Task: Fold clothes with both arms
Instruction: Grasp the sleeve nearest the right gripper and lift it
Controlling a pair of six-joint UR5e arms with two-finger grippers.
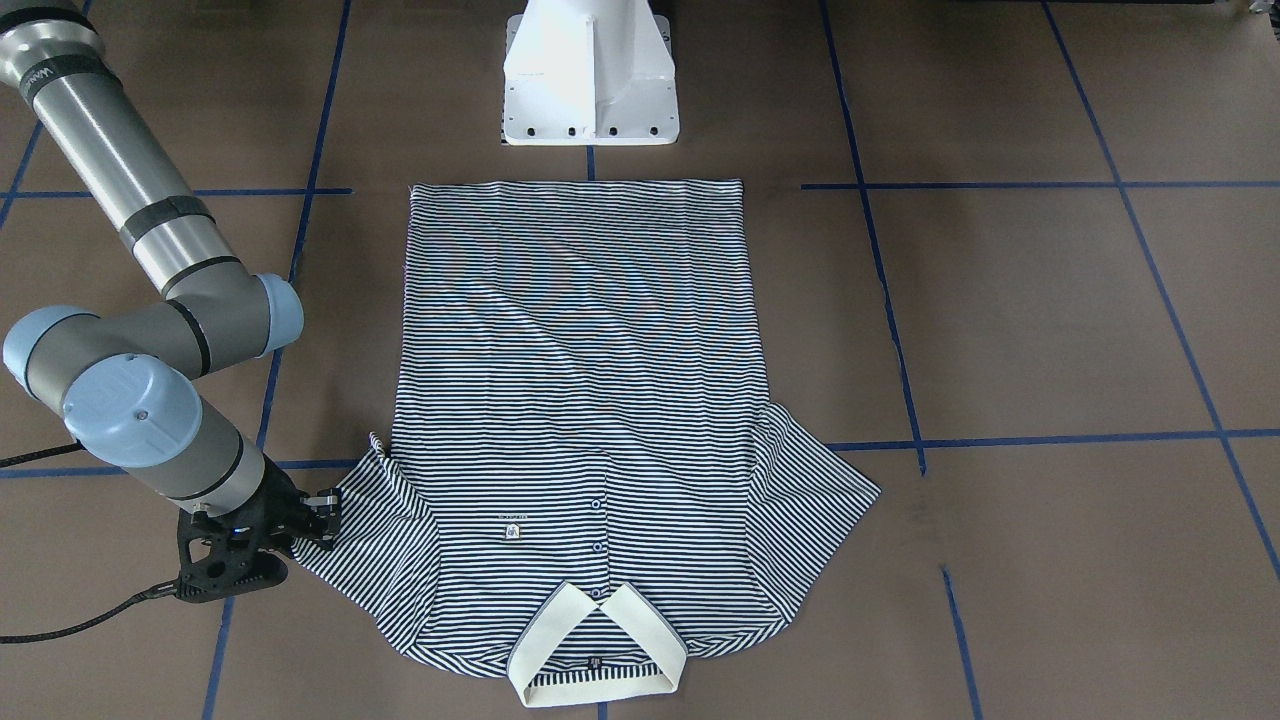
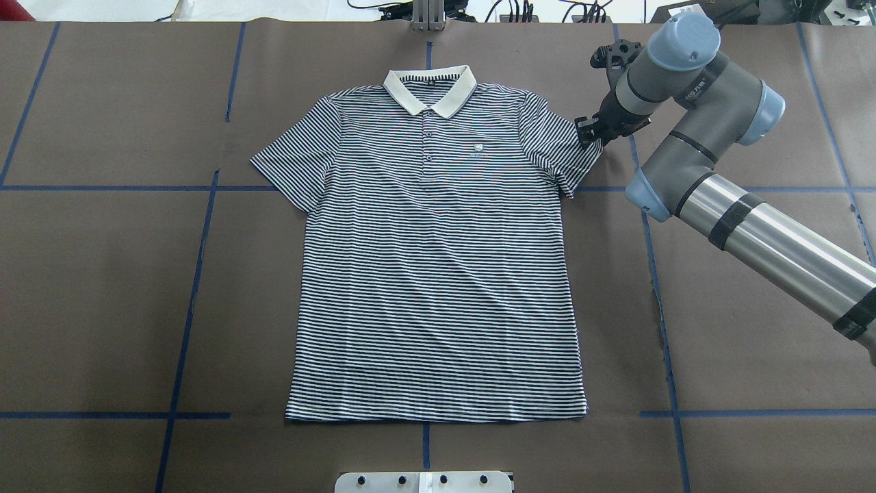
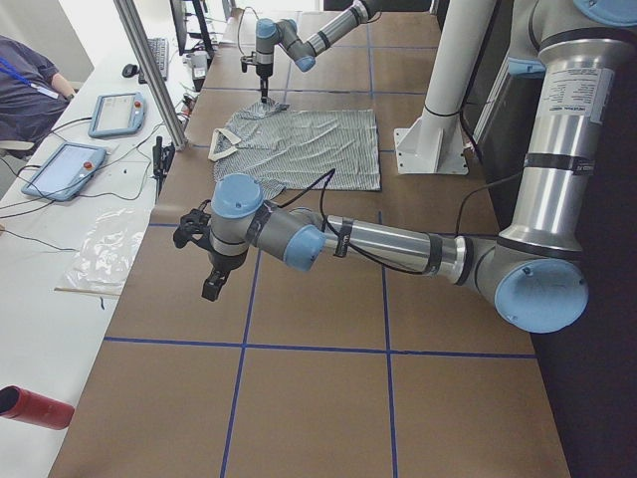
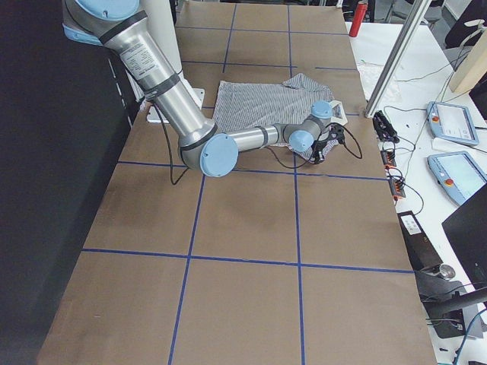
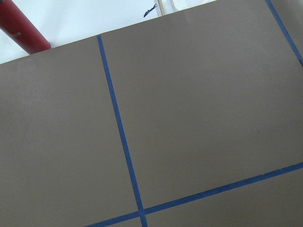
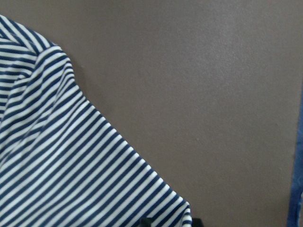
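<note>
The clothes, one navy-and-white striped polo shirt [image 2: 438,274] [image 1: 580,400], lie flat and face up, with the cream collar [image 2: 430,89] at the far side from the robot. My right gripper [image 2: 587,132] [image 1: 318,520] is low at the hem of the sleeve [image 6: 61,165] on the robot's right. In the right wrist view only the dark fingertips' edges show at the sleeve's corner, and the gripper is closing on it. My left gripper [image 3: 211,287] hangs over bare table far from the shirt. It shows only in the exterior left view, and I cannot tell if it is open.
The white pedestal [image 1: 590,80] stands just behind the shirt's bottom hem. Blue tape lines [image 5: 120,137] cross the brown table. A red cylinder [image 5: 23,35] lies off the table's left end. Tablets [image 3: 65,169] and a seated person [image 3: 25,85] are along the operators' side.
</note>
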